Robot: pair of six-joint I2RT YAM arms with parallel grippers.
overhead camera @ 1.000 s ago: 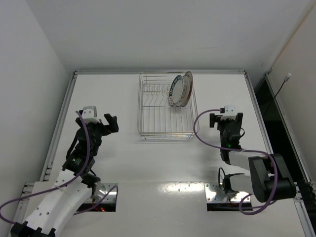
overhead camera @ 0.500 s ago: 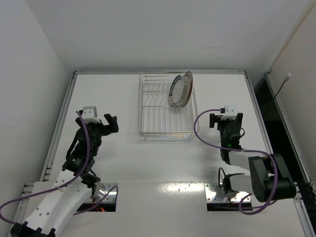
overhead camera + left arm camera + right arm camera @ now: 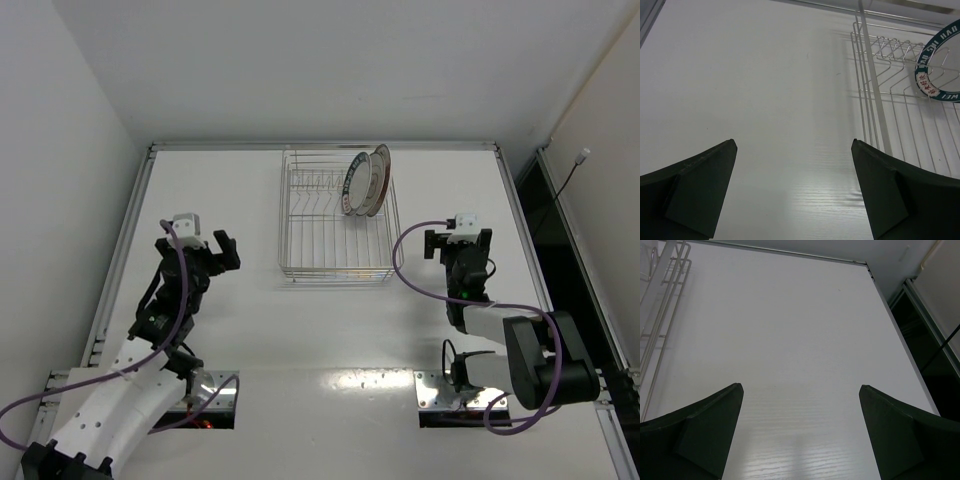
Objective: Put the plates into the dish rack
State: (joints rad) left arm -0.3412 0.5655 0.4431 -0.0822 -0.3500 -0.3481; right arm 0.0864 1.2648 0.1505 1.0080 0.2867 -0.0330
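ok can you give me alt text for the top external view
A silver wire dish rack sits at the far middle of a white table, with plates standing on edge in its right rear corner. The left gripper and right gripper hang open and empty on either side of it.

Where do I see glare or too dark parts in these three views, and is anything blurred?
Top external: a bright glare patch on the table between the arm bases; the dish rack sharp. Left wrist: soft sheen low on the table, left fingers nearly black, the patterned plate with legible rim lettering. Right wrist: similar sheen, right fingers dark.
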